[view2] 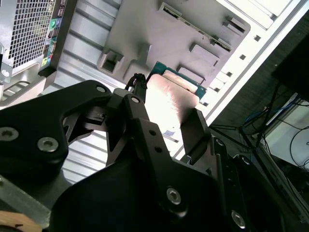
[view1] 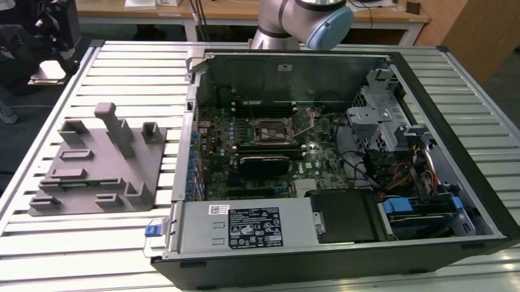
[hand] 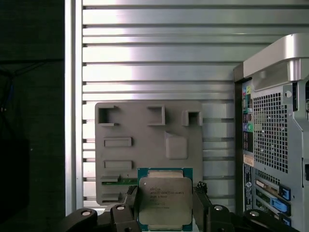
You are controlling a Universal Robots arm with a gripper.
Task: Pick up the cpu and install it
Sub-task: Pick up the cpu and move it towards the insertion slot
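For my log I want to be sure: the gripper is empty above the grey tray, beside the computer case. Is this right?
Not empty: the gripper is shut on the cpu, as the first wrist view shows. It is above the grey tray, beside the computer case.

1. In the exterior view, even overhead light brightens the ribbed silver metal table (view1: pixel 122 67). The open black computer case (view1: pixel 325 267) is dim and shadowed inside.
2. In the first wrist view, the table's slats glare white in bands.
3. In the second wrist view, glare washes the small, square, silvery-topped cpu (view2: pixel 169 96) pale, and the black gripper (view2: pixel 166 113) is dark.
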